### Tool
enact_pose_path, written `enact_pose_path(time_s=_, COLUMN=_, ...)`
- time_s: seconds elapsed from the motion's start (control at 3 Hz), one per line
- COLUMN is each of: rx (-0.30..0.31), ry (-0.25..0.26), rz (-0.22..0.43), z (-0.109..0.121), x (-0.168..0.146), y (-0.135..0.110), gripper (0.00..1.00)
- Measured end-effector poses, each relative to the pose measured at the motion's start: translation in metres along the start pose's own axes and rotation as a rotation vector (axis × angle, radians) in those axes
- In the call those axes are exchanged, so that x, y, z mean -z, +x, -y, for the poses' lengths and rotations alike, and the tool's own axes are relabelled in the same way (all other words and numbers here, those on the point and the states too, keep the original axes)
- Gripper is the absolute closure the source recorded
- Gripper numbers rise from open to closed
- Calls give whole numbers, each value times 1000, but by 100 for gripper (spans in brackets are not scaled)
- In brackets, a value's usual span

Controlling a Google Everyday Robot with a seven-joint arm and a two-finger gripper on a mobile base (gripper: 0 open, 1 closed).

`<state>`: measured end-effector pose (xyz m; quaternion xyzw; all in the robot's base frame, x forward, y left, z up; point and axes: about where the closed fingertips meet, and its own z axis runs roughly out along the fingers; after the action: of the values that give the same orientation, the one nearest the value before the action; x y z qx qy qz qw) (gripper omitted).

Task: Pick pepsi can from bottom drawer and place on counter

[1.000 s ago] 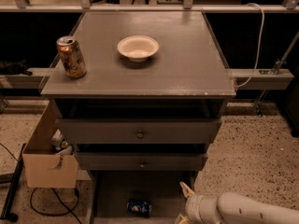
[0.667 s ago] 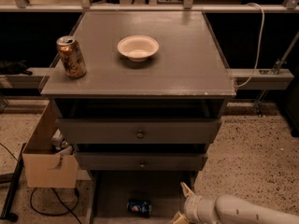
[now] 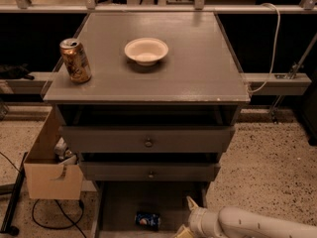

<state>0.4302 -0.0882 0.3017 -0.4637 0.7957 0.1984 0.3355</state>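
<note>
One tan cardboard box stands on the floor at far left, beside the cabinet. On the wide, flat grey counter, a gold-brown metal can stands upright near the left edge, with a shallow round white bowl to its right. Below, on the floor of the deep grey bottom drawer, the small dark blue pepsi can lies on its side. Just right of it, not touching, the white gripper hangs with its fingers spread.
</note>
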Motion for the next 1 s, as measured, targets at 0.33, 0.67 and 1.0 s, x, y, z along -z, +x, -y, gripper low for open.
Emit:
enact_pose_path(time_s=0.33, rx=-5, ry=-30, rz=-5, z=0, x=-36, y=7, gripper=0)
enact_pose_path(time_s=0.67, rx=-3, ry=-55, rz=-5, z=-2, x=-75, y=18, gripper=0)
enact_pose_path(time_s=1.0, rx=-13, ry=-75, rz=-7, z=-3, x=-113, y=29, gripper=0)
